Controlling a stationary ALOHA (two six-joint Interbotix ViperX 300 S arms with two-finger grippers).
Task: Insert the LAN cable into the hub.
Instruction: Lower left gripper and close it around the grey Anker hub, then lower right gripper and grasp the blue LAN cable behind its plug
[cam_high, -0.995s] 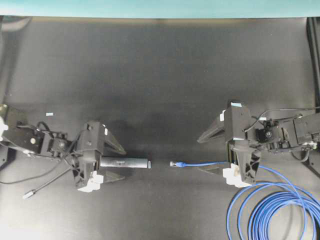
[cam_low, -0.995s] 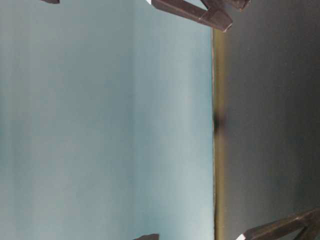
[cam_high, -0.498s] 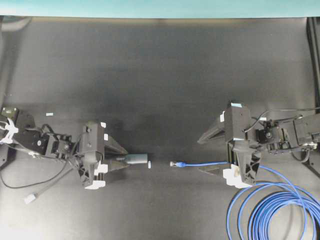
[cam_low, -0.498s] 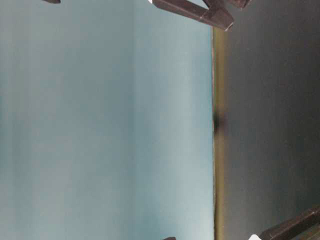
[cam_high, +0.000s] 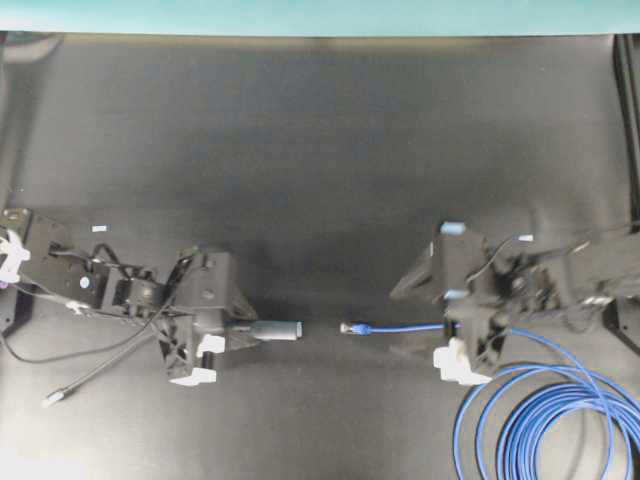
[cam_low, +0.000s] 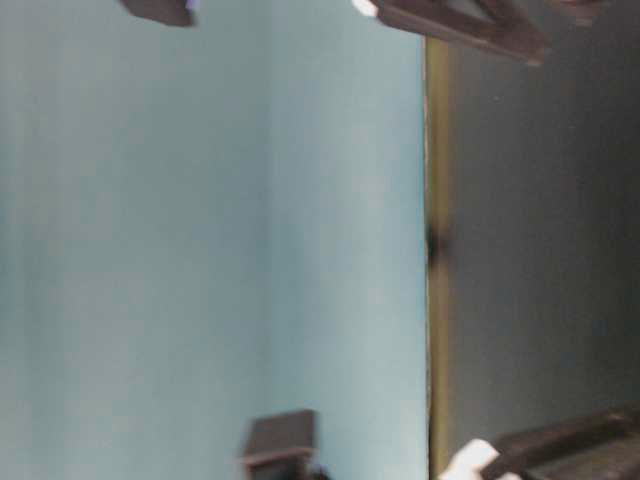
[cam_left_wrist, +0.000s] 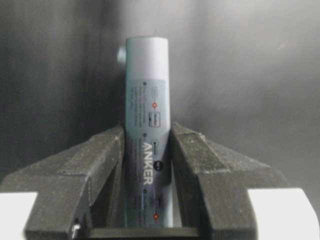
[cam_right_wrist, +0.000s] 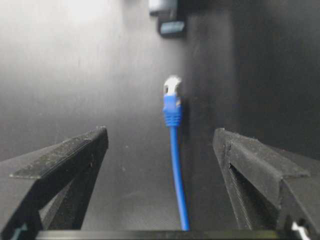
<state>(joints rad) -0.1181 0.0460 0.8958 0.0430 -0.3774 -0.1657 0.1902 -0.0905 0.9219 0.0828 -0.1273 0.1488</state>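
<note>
Now, over at nine o'clock, the left gripper (cam_left_wrist: 147, 165) was clenched on the hub (cam_high: 272, 330), the bar's free end pointing to three o'clock. Just beyond it lay the LAN cable (cam_high: 400, 328), plug facing the hub but apart. The right gripper (cam_right_wrist: 162, 145) straddled that cable, spread wide, gripping nothing.

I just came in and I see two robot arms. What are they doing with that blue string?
The left gripper has closed on the hub, a grey bar. The right gripper is open around the LAN cable, not squeezing it yet. The cable's plug lies on the table, pointing at the hub, with a gap between them. Nothing is plugged in.
</note>
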